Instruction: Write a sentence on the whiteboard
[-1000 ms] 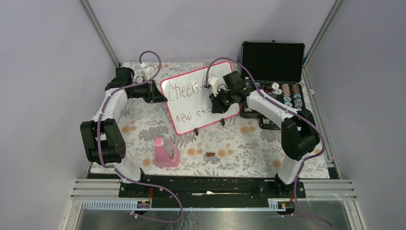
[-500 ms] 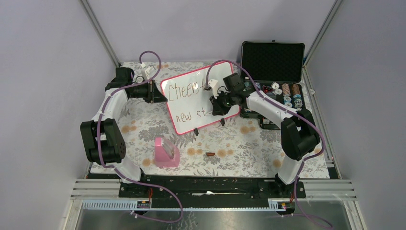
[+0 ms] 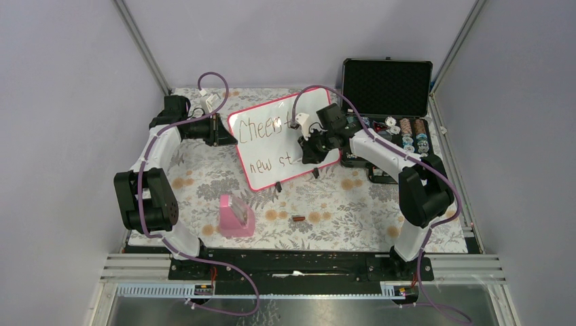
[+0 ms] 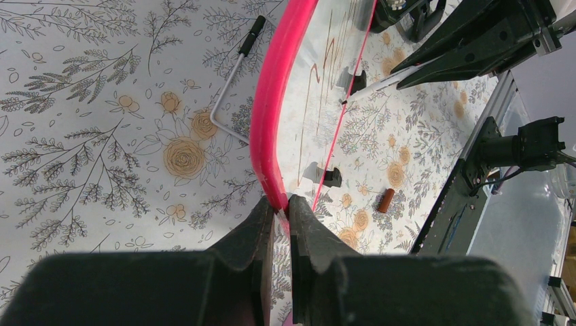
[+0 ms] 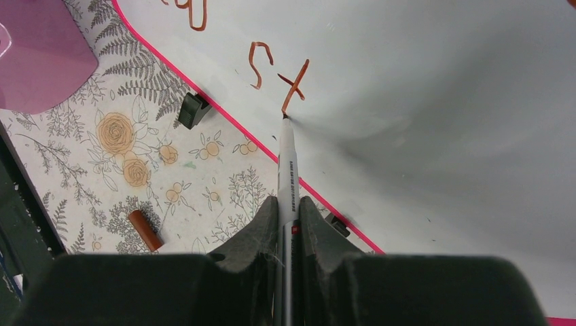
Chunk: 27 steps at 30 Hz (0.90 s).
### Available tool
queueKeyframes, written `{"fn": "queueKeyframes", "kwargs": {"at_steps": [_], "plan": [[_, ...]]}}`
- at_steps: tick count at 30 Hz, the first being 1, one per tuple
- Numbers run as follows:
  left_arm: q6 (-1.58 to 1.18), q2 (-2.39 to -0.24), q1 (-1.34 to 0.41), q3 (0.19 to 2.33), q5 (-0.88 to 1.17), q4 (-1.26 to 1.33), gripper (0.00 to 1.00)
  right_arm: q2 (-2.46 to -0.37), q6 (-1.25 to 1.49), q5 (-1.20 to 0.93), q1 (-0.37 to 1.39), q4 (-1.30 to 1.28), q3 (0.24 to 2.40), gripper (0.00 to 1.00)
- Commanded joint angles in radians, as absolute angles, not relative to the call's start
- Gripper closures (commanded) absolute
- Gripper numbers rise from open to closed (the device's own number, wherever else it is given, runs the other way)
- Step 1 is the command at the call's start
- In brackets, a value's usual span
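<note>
The whiteboard [image 3: 268,148], white with a pink frame, stands tilted on the flowered cloth. The sentence [image 3: 263,129] reads "Cheers" above "new st" [image 3: 273,163] in brown letters. My left gripper [image 3: 227,132] is shut on the board's left pink edge [image 4: 272,136], its fingertips [image 4: 268,210] pinching the frame. My right gripper [image 3: 307,146] is shut on a white marker [image 5: 287,163]. The marker's tip touches the board [image 5: 421,102] at the foot of the "t" [image 5: 293,88].
A brown marker cap [image 3: 297,219] and a pink block [image 3: 236,216] lie on the cloth in front of the board. An open black case [image 3: 387,87] with small spools [image 3: 406,132] stands at the back right. A metal wire stand leg is behind the board.
The right gripper with the marker has shifted slightly down and sideways over the lower line. The left arm and the board have stayed still.
</note>
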<state>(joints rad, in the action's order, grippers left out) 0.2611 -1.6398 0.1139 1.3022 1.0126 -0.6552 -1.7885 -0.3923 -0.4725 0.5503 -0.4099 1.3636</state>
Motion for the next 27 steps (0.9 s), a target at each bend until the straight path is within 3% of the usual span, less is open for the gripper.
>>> {"fn": "queueKeyframes", "kwargs": {"at_steps": [1,27], "plan": [[0.291,-1.606,0.106,1.333,1.004,-0.597,1.00,-1.756,-0.419,-0.407,0.531,-0.395,1.400,1.00],[0.289,-1.603,0.104,1.337,1.010,-0.597,1.00,-1.689,-0.409,-0.483,0.525,-0.469,1.443,1.00]]}}
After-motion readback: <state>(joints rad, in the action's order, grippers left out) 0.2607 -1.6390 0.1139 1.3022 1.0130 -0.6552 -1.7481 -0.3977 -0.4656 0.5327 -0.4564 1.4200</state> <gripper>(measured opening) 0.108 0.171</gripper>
